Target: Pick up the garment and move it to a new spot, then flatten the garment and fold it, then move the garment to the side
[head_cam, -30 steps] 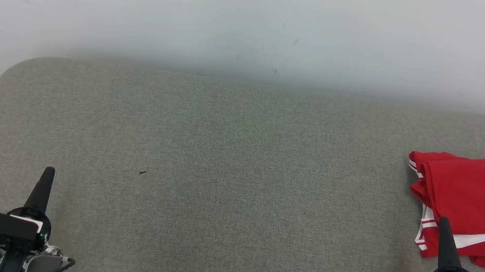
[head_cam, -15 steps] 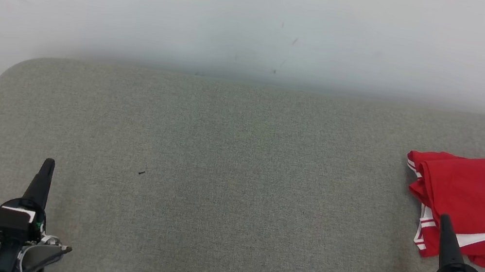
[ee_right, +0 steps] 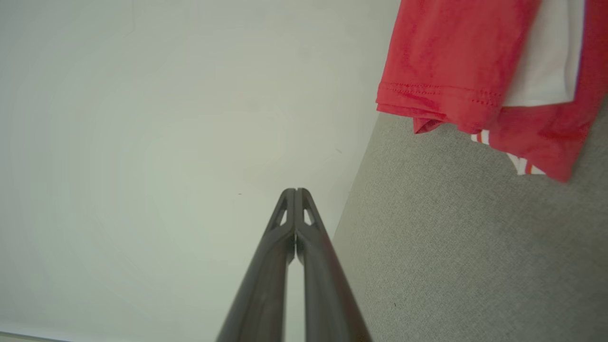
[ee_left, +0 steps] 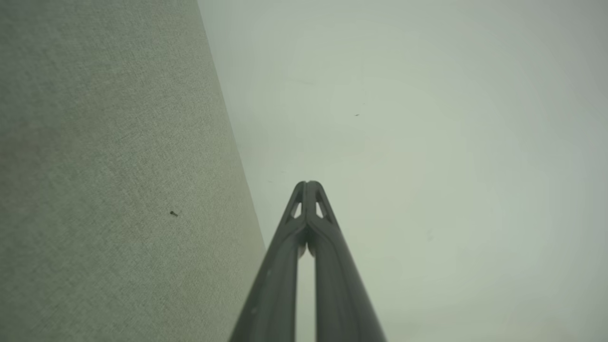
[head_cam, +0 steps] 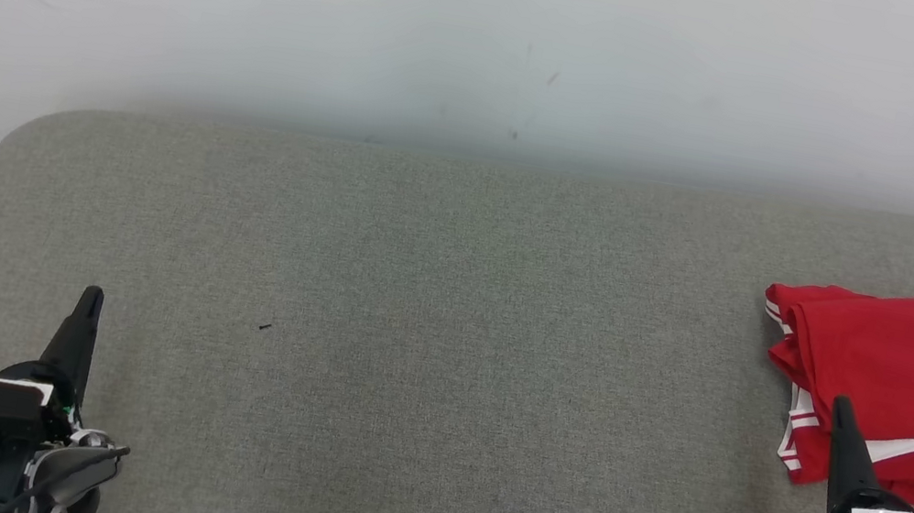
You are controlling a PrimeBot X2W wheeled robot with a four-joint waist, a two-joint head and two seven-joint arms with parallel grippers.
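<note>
Rightward, red garment (head_cam: 911, 370), right tool (head_cam: 840, 407) closed

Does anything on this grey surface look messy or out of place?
Nothing is spilled or damaged. The red garment lies far right on the grey surface, folded unevenly, with white-striped trim poking out at its left edge. A tiny dark speck sits left of centre.

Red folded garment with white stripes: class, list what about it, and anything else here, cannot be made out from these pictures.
- Red folded garment with white stripes: its right part is cut off by the head view's right edge; the right wrist view's top edge cuts it too.
- Its inner layers: hidden under the top fold, so its kind is unclear.
- Tiny dark speck on the grey fabric surface: too small to identify.
</note>
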